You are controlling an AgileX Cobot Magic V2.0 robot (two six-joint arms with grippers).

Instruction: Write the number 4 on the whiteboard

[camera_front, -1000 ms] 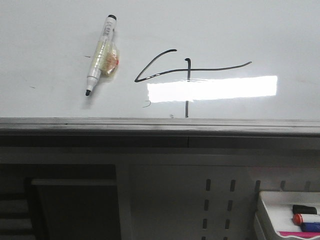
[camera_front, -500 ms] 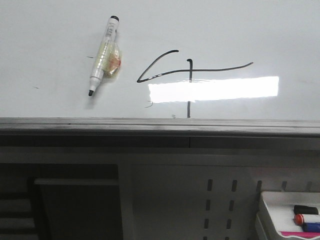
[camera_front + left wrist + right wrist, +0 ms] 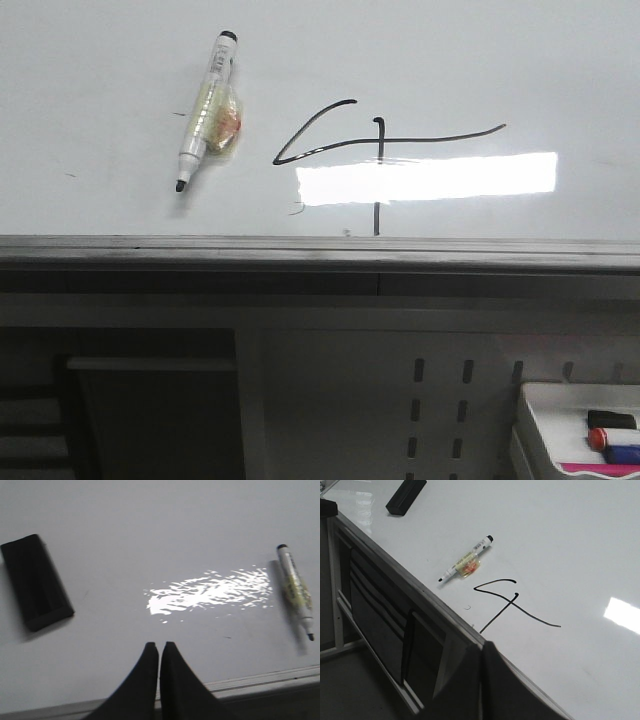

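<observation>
The number 4 (image 3: 378, 144) is drawn in thin black line on the whiteboard (image 3: 480, 60), its stem running down through the bright glare. It also shows in the right wrist view (image 3: 512, 602). A white marker (image 3: 205, 108) with a yellowish wrap lies uncapped on the board, left of the figure; it shows in the left wrist view (image 3: 296, 590) and the right wrist view (image 3: 466, 565). My left gripper (image 3: 159, 647) is shut and empty over the board's near edge. My right gripper (image 3: 482, 647) is shut and empty at the board's grey edge strip (image 3: 415, 587), below the figure. Neither gripper shows in the front view.
A black eraser (image 3: 36, 581) lies on the board far left of the marker, also in the right wrist view (image 3: 406, 495). Below the board's edge is a grey perforated panel (image 3: 440, 400) and a white tray (image 3: 575, 425) with spare markers at the lower right.
The whole front view has hardly changed since a second ago. The marker and the figure keep the same places on the board.
</observation>
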